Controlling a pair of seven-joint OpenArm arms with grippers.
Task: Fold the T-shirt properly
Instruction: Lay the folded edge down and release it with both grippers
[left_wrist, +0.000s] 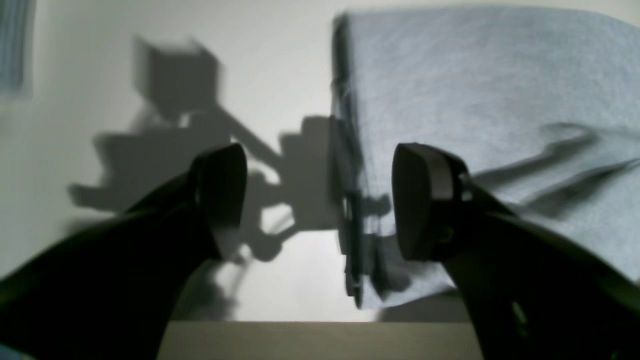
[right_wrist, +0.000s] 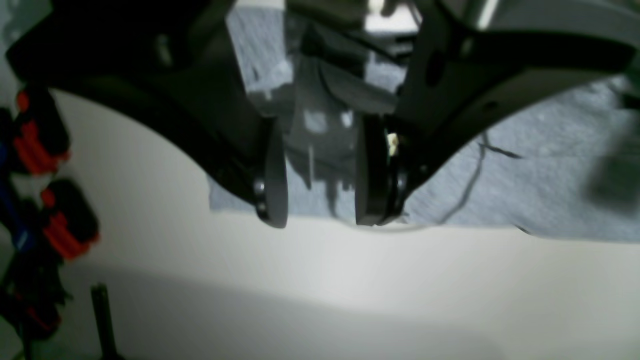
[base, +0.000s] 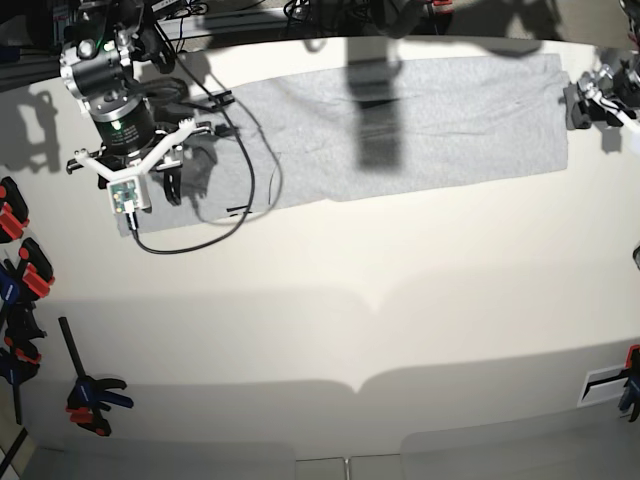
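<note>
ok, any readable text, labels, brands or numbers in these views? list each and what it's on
None readable in any view.
T-shirt: only its plain grey side shows, no lettering.
Small green board on the arm beside the right end effector: too small to tell if it carries any marking.
Clamps at the table edge: no label visible.

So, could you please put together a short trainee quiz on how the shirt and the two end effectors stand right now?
1. True or false: the T-shirt lies crumpled in a heap at the middle of the table.
2. Choose one. The left end effector is: A) shut on the shirt; B) open, with nothing between its jaws; C) out of every view.
3. Fill the gap: in the base view, the right end effector is at that view's ____ end of the shirt.

Key: 1 false, it lies flat as a long strip along the far side; 2 B; 3 left.
</note>
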